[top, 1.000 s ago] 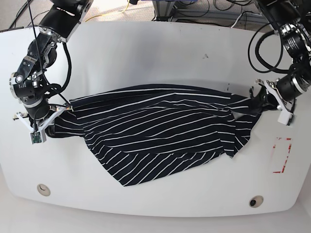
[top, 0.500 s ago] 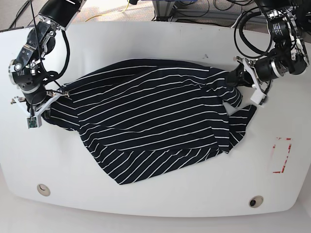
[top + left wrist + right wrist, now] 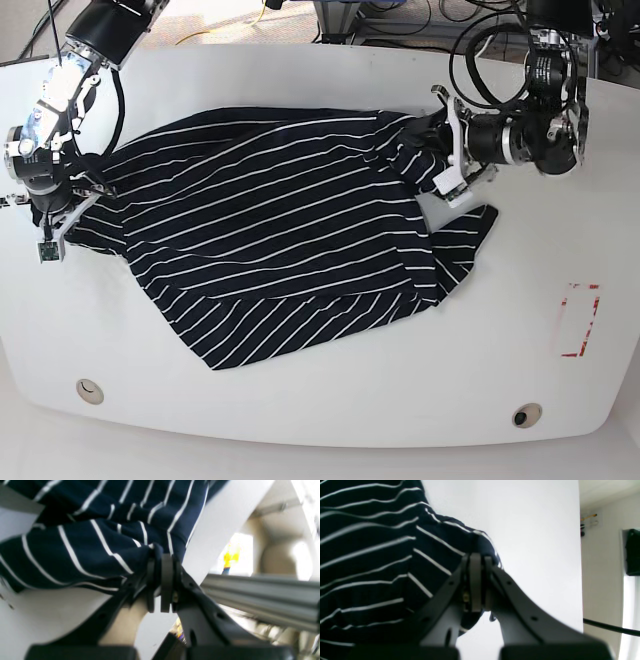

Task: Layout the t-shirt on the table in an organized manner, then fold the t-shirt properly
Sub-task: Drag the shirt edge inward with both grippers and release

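Both arms have swung the t-shirt (image 3: pixel 280 250) across the counter (image 3: pixel 300 410), each pincer, left (image 3: pixel 432 140) and right (image 3: pixel 88 185), pinching an edge; you risk bunched cloth beside the left pincer folding under.

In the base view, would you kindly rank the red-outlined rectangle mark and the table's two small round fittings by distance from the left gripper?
1. Red-outlined rectangle mark, below the left gripper, near the table's edge.
2. Round fitting, front edge, same side.
3. Round fitting, opposite front corner.
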